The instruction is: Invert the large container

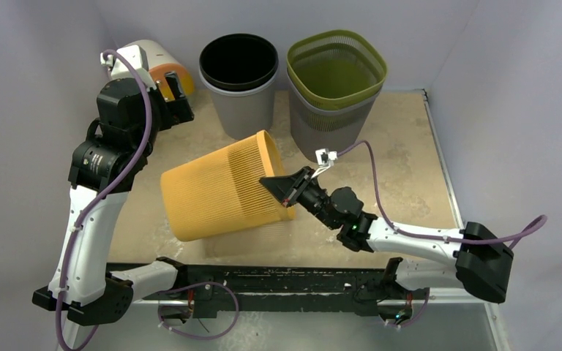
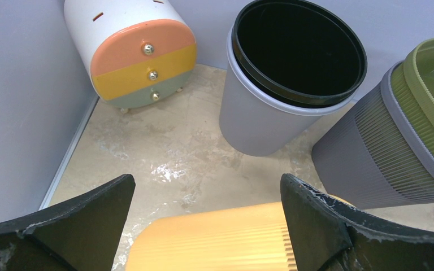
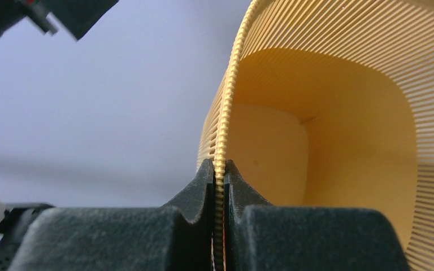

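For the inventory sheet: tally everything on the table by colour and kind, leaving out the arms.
Yellow bin: 1
Grey bins: 2 (round bin, ribbed bin)
Green bin, nested in the ribbed bin: 1
Black bin, nested in the round bin: 1
Drawer chest: 1
Total: 6

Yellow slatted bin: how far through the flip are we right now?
Done: the right hand is shut on the rim of the yellow slatted bin, which is tipped sideways, mouth toward that hand. In hand: the turn, roughly halfway. Left: bring the rim down to the table and release. The left hand is open above the bin, not touching it.
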Action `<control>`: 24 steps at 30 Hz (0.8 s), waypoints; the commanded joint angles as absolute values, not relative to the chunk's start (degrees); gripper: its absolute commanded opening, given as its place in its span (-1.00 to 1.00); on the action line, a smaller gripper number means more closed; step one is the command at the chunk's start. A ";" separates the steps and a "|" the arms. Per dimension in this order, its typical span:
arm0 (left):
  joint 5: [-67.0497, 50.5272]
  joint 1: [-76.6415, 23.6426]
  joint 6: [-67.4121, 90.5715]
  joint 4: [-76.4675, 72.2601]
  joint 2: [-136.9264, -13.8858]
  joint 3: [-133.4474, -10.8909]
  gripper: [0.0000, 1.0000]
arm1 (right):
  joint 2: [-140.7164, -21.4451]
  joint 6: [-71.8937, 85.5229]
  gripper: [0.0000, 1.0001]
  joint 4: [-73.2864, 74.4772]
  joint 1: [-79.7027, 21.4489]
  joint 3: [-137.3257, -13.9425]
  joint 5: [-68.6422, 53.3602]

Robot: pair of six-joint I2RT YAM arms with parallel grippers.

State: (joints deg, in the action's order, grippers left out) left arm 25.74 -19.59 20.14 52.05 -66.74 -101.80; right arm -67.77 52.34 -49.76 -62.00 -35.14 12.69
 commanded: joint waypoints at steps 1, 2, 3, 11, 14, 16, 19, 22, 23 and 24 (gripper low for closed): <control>25.65 -19.85 19.47 51.35 -66.75 -103.43 0.92 | -67.44 56.48 -1.00 -62.14 -58.30 -32.44 11.78; 25.66 -19.81 19.36 51.33 -66.74 -103.26 0.92 | -67.60 56.58 -1.00 -62.28 -57.78 -31.81 11.56; 25.64 -19.83 19.30 51.25 -66.75 -103.10 0.92 | -67.93 56.71 -1.00 -62.31 -56.95 -31.28 11.02; 25.79 -19.81 19.01 50.77 -66.68 -101.63 0.91 | -75.17 61.44 -1.00 -74.38 -54.04 -28.80 4.94; 26.12 -19.79 18.60 51.40 -67.33 -102.48 0.91 | -80.38 63.42 -1.00 -83.89 -53.74 -28.92 3.74; 26.10 -19.79 18.26 52.46 -68.12 -103.58 0.90 | -84.46 65.33 -1.00 -92.42 -53.79 -28.96 3.47; 26.45 -19.84 17.77 53.60 -68.93 -104.52 0.89 | -91.91 70.15 -1.00 -106.51 -53.15 -30.20 2.31; 26.77 -19.83 17.58 53.53 -69.22 -104.99 0.89 | -98.91 77.06 -1.00 -116.71 -51.54 -33.16 1.32; 26.82 -19.83 17.58 53.53 -69.37 -105.29 0.89 | -99.81 78.07 -1.00 -116.87 -51.23 -34.74 0.55; 26.79 -19.82 17.50 53.59 -69.68 -105.57 0.89 | -99.90 76.65 -1.00 -116.90 -51.24 -35.87 0.07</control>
